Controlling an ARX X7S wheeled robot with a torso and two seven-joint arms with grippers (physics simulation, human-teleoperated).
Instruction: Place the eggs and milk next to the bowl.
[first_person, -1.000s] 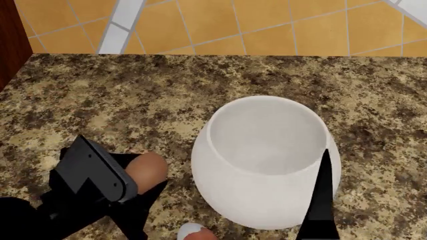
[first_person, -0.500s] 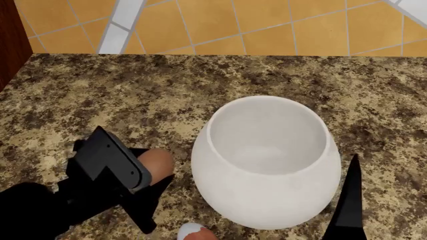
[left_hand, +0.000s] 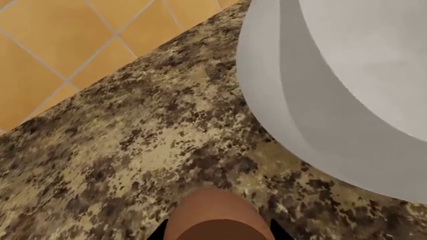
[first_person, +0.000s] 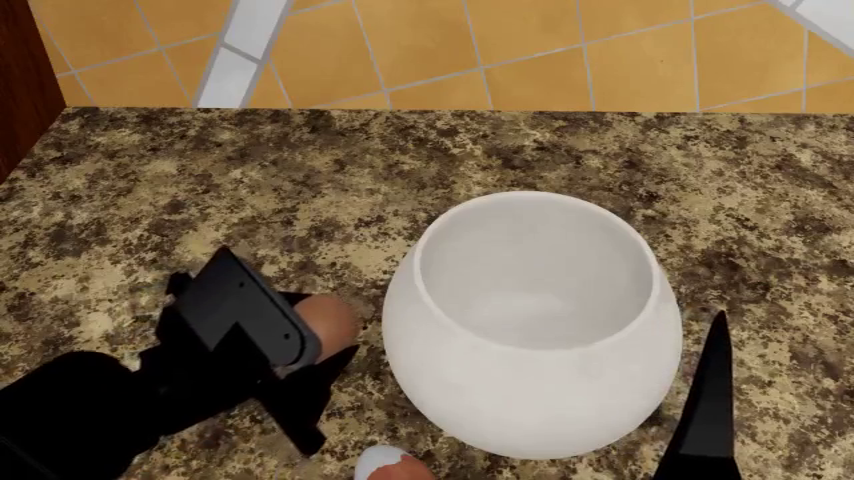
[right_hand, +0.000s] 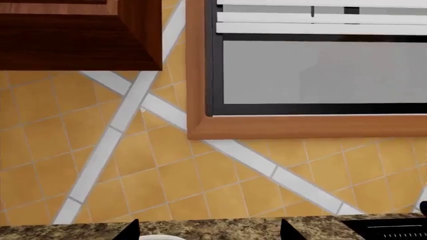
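Observation:
The large white bowl (first_person: 534, 320) stands on the granite counter (first_person: 334, 180). My left gripper (first_person: 320, 338) is shut on the plain tan-brown egg (first_person: 328, 318), just left of the bowl's side. In the left wrist view that egg (left_hand: 213, 215) sits between the dark fingertips, with the bowl (left_hand: 320, 100) close beyond it. The second egg (first_person: 387, 465), reddish with a white cap, lies at the front edge of the head view. My right gripper (right_hand: 210, 232) is open and empty; one finger (first_person: 707, 400) shows right of the bowl. The milk is out of view.
A tiled orange wall (first_person: 534, 50) rises behind the counter, with a dark wood panel (first_person: 20, 90) at the far left. The right wrist view looks at a wood-framed window (right_hand: 320, 75), a wooden cabinet (right_hand: 80, 35) and a dark appliance edge (right_hand: 393, 227).
My left gripper has carried the tan-brown egg rightward, closer to the bowl's side. The right finger has dropped lower and shifted right in the head view.

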